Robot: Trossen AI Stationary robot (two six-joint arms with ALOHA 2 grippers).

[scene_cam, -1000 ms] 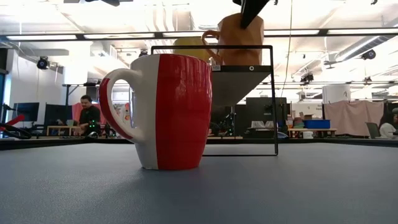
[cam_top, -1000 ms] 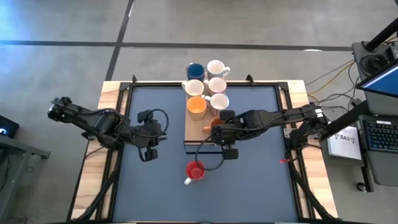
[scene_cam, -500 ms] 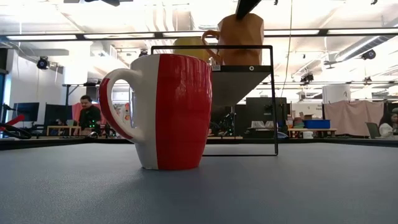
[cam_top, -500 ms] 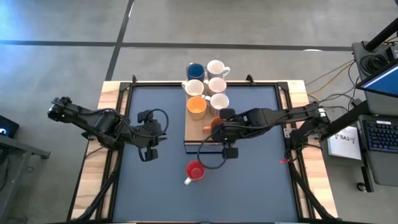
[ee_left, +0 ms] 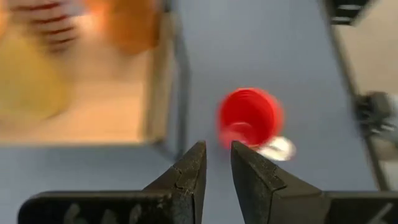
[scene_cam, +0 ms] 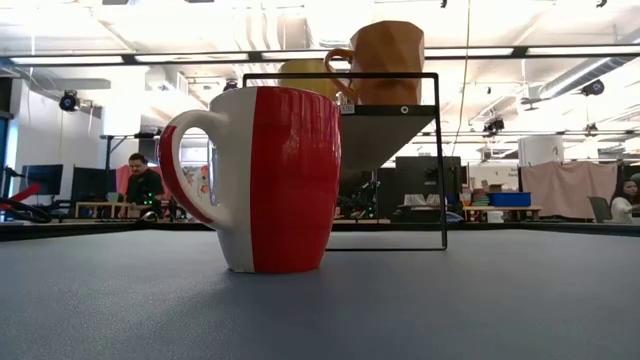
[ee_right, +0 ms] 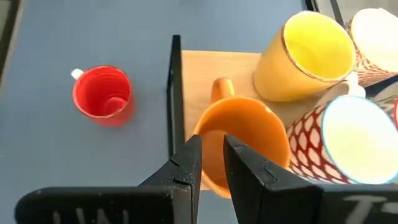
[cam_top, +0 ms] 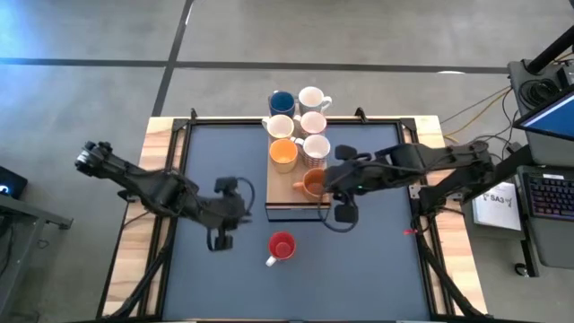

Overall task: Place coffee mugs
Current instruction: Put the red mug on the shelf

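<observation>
coffee mugs (cam_top: 299,126) crowd board (cam_top: 285,199); red mug (cam_top: 282,246) on table; both jaws narrow, empty.

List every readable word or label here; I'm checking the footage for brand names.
Nothing reads in full.
White box beside the table: dark print, too small to read.
Right pincer: pale letters on its body, cut off by the picture's edge.
Small label on the rack: too small to read.
Mugs: patterns only, no lettering seen.
</observation>
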